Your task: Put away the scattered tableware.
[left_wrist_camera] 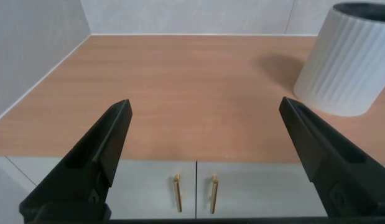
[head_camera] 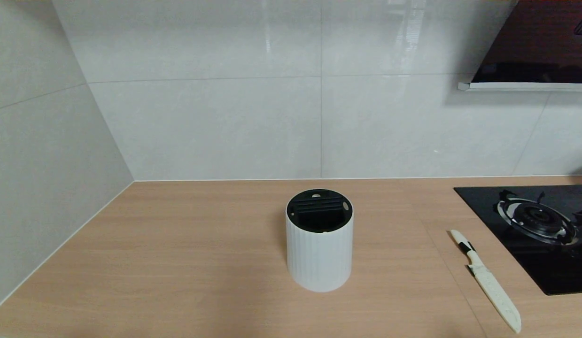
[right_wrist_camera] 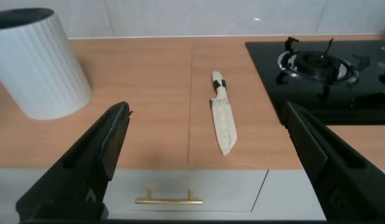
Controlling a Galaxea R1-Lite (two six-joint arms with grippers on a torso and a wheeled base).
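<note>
A white ribbed cylindrical holder (head_camera: 319, 251) with a black slotted insert stands near the middle of the wooden counter (head_camera: 178, 263); the left wrist view has it as holder (left_wrist_camera: 347, 59), the right wrist view as holder (right_wrist_camera: 38, 62). A cream knife (head_camera: 485, 279) with a dark band on its handle lies flat to the holder's right, beside the hob, also seen as knife (right_wrist_camera: 222, 113). My left gripper (left_wrist_camera: 204, 143) hangs open off the counter's front edge, short of the holder. My right gripper (right_wrist_camera: 208, 149) is open too, at the front edge, just short of the knife's blade.
A black gas hob (head_camera: 535, 225) with a burner sits at the right. Tiled walls close the back and left side. A range hood (head_camera: 535, 47) hangs at upper right. Cabinet doors with gold handles (left_wrist_camera: 195, 193) lie under the counter front.
</note>
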